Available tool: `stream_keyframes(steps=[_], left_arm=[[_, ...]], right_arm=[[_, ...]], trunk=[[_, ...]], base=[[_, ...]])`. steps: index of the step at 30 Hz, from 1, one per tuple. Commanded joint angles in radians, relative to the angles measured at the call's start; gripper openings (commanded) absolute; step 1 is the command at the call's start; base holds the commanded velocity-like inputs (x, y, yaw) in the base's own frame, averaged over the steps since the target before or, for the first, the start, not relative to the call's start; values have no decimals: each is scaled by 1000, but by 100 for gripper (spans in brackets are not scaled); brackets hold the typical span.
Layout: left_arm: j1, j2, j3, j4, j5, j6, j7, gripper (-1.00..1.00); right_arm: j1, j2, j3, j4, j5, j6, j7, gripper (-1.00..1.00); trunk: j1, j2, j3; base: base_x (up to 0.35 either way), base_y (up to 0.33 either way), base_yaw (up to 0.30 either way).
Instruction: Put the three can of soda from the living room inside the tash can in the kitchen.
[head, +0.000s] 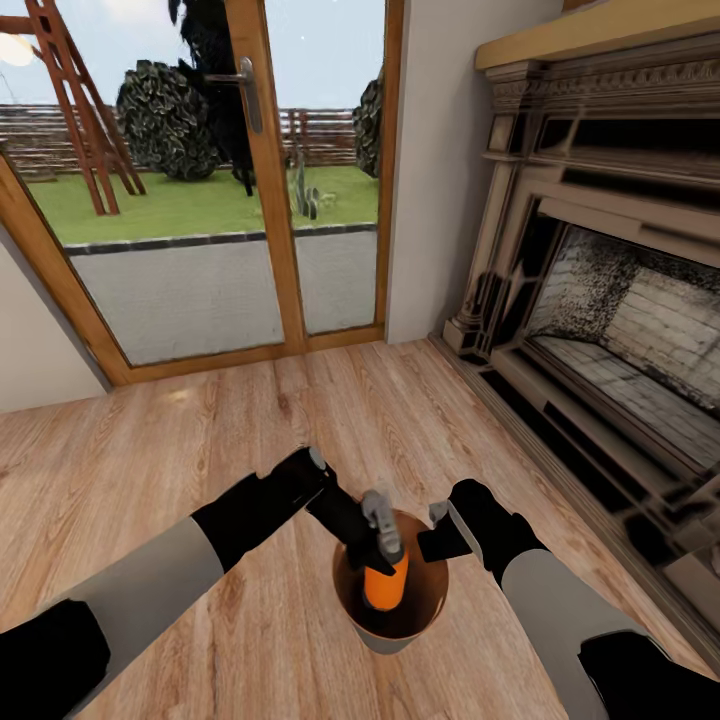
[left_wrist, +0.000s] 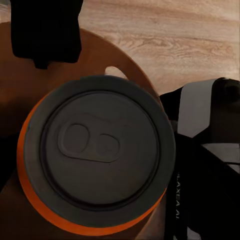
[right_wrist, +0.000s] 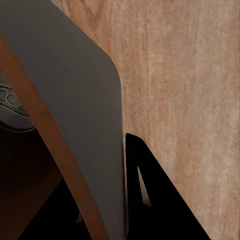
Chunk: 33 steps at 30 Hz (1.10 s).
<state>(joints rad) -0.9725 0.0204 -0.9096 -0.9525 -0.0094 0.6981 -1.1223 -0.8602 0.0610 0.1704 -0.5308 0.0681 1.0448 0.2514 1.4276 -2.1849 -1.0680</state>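
Left gripper (head: 383, 528): you are holding it over trash can (head: 352, 600) mouth, fingers clamped on soda can (head: 385, 585), can upright, lower part hanging inside bin. In left wrist view, can's grey top (left_wrist: 100, 150) is filling most of frame, brown bin wall (left_wrist: 95, 55) behind it.

Right gripper (head: 440, 530): you are gripping bin rim with it, fingers closed on wall (right_wrist: 65, 100), one inside, one outside.

Bin is hanging over plank floor (head: 150, 450); glass doors (head: 200, 180) standing ahead, fireplace (head: 600, 250) to right.
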Motion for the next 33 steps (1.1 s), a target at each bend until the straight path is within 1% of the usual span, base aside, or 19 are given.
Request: stream_keyframes(steps=[1,5,8,12,22,23,28,33], left_arm=[[0,0,-5,6,-1,0,3,-100],[0,0,-10,15,-4,0,7,-100],[0,-1,-12,35,-16,-1,9,-100],[0,-2,-12,43,-22,-1,11,-100],[1,-2,-13,52,-22,-3,41,-100],[1,-2,-14,52,-21,-5,42,100],[1,-2,-14,53,-24,-24,45,100],[2,-2,-14,54,-24,-27,45,100]], right_arm=[[0,0,-2,0,-28,2,3,-100],[0,0,-2,0,-28,2,3,-100],[0,0,-2,0,-28,2,3,-100],[0,0,-2,0,-28,2,3,-100],[0,0,-2,0,-28,2,3,-100],[1,0,-2,0,-28,2,3,-100],[1,0,-2,0,-28,2,3,-100],[1,0,-2,0,-28,2,3,-100]], trunk=[[0,0,0],[0,0,0],[0,0,0],[0,0,0],[0,0,0],[0,0,0],[0,0,0],[0,0,0]], base=[[0,0,0],[0,0,0],[0,0,0],[0,0,0],[0,0,0],[0,0,0],[0,0,0],[0,0,0]])
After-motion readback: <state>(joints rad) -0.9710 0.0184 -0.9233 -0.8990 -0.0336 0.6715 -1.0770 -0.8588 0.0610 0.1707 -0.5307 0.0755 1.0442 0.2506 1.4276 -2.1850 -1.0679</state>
